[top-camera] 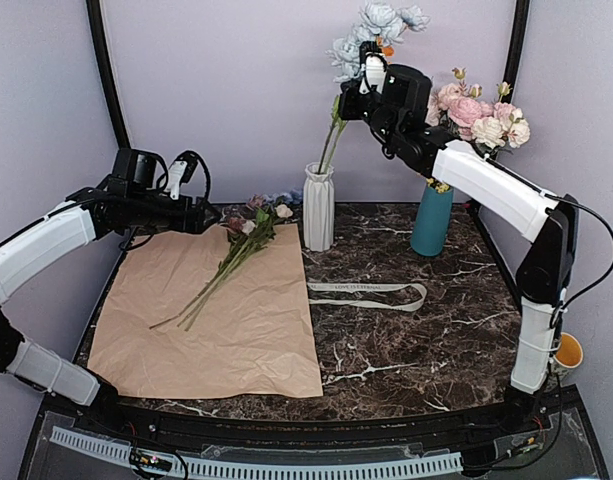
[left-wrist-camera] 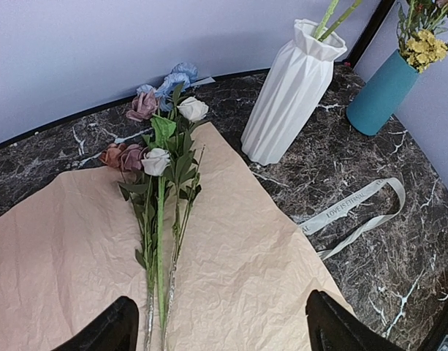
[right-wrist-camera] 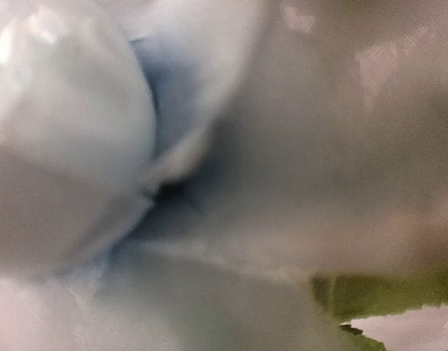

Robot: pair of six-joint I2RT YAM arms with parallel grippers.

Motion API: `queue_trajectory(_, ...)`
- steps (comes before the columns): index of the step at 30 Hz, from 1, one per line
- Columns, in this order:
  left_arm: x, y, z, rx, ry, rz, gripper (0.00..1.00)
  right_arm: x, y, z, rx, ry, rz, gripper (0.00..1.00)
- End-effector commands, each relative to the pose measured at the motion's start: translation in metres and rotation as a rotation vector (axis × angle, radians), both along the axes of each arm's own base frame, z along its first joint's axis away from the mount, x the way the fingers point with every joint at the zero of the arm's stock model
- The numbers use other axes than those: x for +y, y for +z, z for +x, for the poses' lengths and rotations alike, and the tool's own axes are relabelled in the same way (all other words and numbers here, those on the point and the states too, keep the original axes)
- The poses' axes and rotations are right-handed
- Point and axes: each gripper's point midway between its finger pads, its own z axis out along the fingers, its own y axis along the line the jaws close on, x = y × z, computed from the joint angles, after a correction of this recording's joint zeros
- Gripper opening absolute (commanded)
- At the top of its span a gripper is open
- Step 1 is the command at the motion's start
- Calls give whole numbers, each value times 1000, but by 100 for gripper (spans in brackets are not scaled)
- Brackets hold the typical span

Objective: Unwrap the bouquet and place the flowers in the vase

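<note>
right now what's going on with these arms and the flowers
Unwrapping is done. The right pincer is shut on the pale blue flowers, their stems down in the white vase. The left pincer hangs open over the remaining flowers lying on the spread kraft paper. The ribbon lies loose on the table.

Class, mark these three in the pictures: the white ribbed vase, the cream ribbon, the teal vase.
white vase (top-camera: 319, 215): top view, middle of its ribbed body.
ribbon (top-camera: 366, 288): top view, its upper strand.
teal vase (top-camera: 432, 222): top view, middle of its body.
</note>
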Motion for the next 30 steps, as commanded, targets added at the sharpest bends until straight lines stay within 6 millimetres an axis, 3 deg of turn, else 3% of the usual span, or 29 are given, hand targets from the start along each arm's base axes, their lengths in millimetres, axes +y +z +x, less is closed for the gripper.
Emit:
queue_trajectory(1, -3, 5, 5, -23, -17, 15, 82, 7, -33, 8, 98, 23, 76, 0)
queue_trajectory(7, 2, -3, 11, 1, 0, 76, 81, 2, -97, 28, 283, -87, 122, 2)
queue_trajectory(10, 4, -11, 12, 21, 0, 99, 81, 8, -119, 31, 353, -82, 103, 23)
queue_trajectory(12, 6, -16, 12, 34, 7, 116, 80, 11, -135, 32, 412, -80, 95, 42)
queue_trajectory(15, 17, -30, 18, 85, 69, 170, 79, 14, -153, 29, 486, -63, 102, 60)
queue_trajectory(19, 30, -56, 19, 187, 112, 232, 77, 25, -166, 22, 548, 3, 97, 76)
queue_trajectory(24, 36, -84, 18, 299, 110, 251, 76, 21, -177, 12, 635, 3, 100, 87)
queue_trajectory(30, 34, -112, 21, 398, 76, 240, 69, 16, -170, -8, 669, 44, 91, 98)
